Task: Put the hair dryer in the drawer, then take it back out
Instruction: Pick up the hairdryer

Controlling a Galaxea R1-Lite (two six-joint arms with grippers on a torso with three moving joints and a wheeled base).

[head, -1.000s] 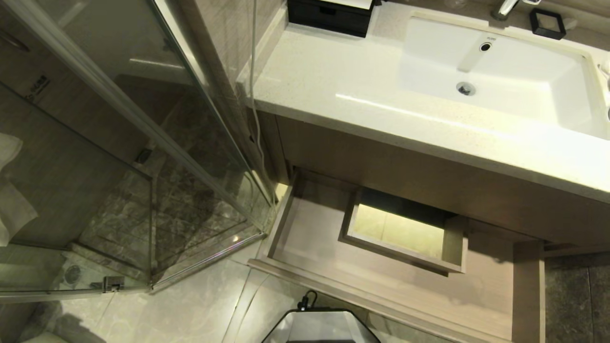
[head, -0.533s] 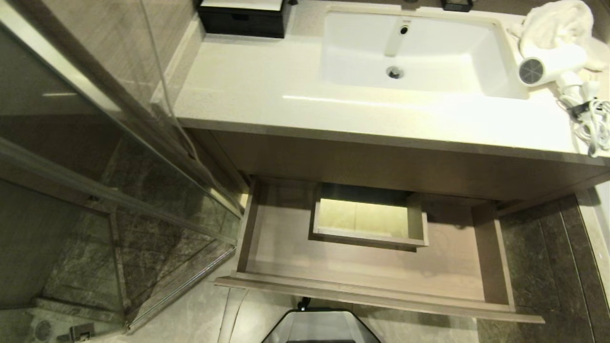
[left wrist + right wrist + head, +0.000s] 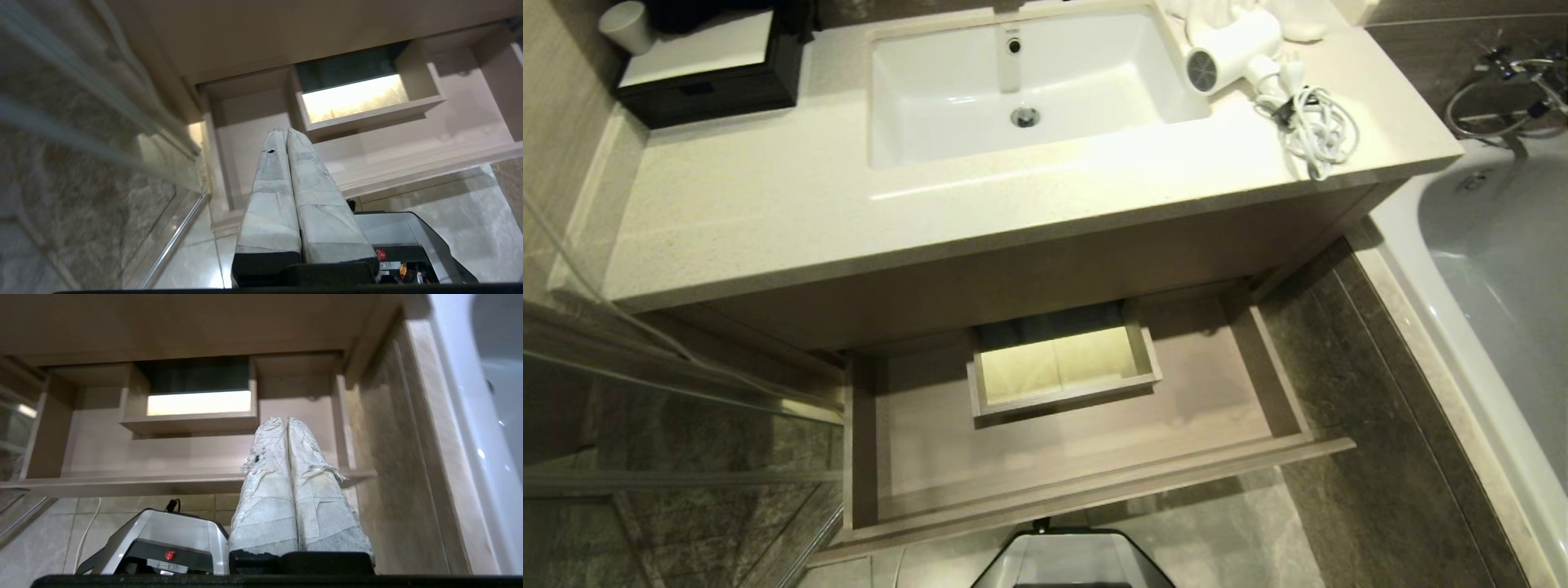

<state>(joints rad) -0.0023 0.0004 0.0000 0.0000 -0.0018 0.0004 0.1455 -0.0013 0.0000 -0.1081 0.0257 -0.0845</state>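
Bathroom: your drawer stands open, bare.
Dryer: hair dryer lies at the counter's back right corner, untouched.
Grippers: left gripper, right gripper pinched together, empty.
Left: everything.

We hold our left gripper low in front of the wide light-wood drawer, its white-wrapped fingers pressed together. Our right gripper hangs before the same drawer, fingers likewise closed, holding nothing.
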